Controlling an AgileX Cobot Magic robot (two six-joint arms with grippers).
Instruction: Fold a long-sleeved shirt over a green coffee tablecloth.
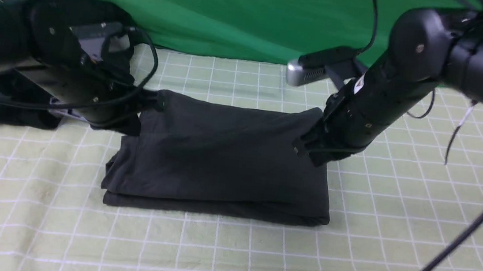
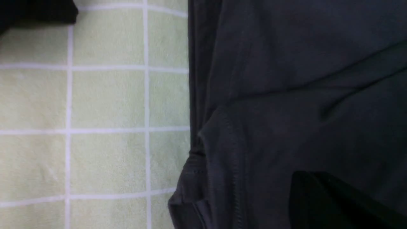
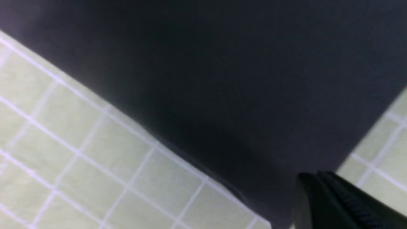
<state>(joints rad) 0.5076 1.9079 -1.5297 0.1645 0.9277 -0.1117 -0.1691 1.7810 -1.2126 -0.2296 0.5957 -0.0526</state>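
Shirt on probably a covered table Tablecloth [image 1: 160,247] beneath shirt [image 1: 230,161] and, seemingly, clothing [image 1: 0,108]

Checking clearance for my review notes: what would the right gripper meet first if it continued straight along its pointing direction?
Probably the folded dark shirt, near its right side; the right gripper points down toward it, though how much gap remains is unclear.

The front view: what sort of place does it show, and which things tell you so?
Probably a robotics lab or test station, not a home. Two robot arms with trailing cables reach over a dark shirt, a gridded cloth lies beneath it, and a plain green sheet hangs behind like a backdrop.
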